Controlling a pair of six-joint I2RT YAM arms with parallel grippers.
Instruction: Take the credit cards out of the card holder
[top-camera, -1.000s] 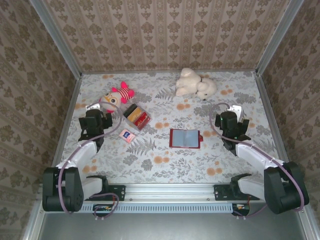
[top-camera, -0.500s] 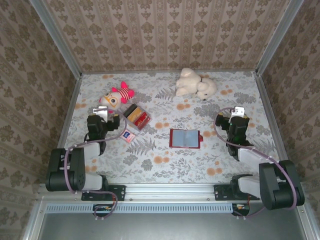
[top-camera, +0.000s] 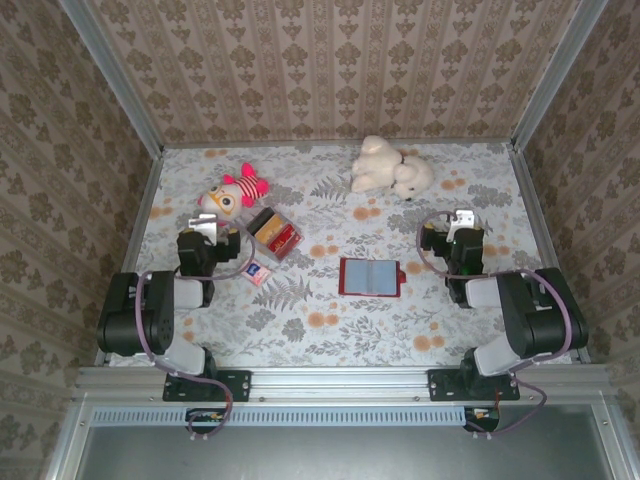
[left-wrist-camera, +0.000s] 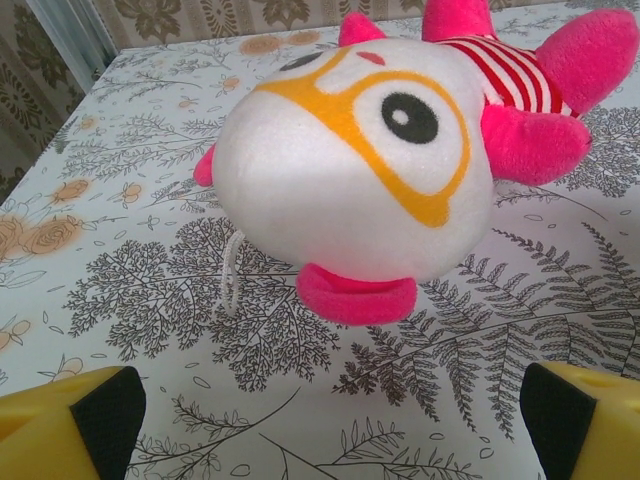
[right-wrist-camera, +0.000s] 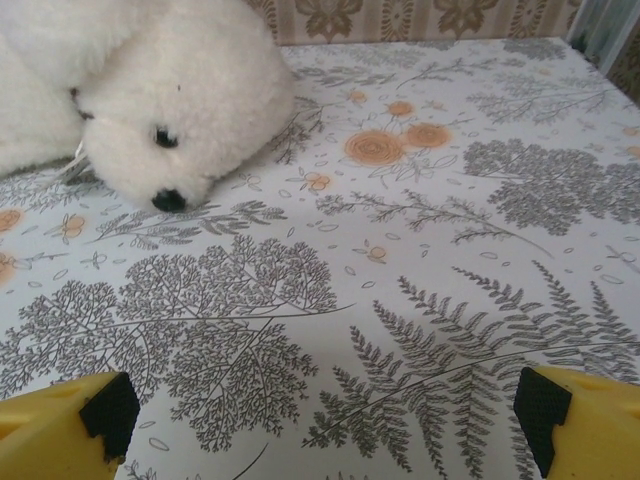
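Observation:
The card holder (top-camera: 370, 276), a red wallet, lies open and flat at the table's middle, its grey-blue pockets facing up. The credit cards are hidden; I cannot tell them apart in the pockets at this size. My left gripper (top-camera: 203, 230) sits low at the left, well away from the wallet. It is open (left-wrist-camera: 330, 425), with bare tablecloth between its yellow fingertips (left-wrist-camera: 100, 415). My right gripper (top-camera: 462, 226) sits low to the right of the wallet. It is also open (right-wrist-camera: 325, 415) and holds nothing.
A pink-and-white plush toy (left-wrist-camera: 380, 160) lies just ahead of the left gripper. A white plush animal (right-wrist-camera: 140, 90) lies ahead of the right gripper. A clear box (top-camera: 274, 234) and a small blue-and-red card (top-camera: 257, 270) lie left of the wallet.
Both arms have lowered their grippers a little. The grippers have shifted slightly and stay open. The wallet has not moved.

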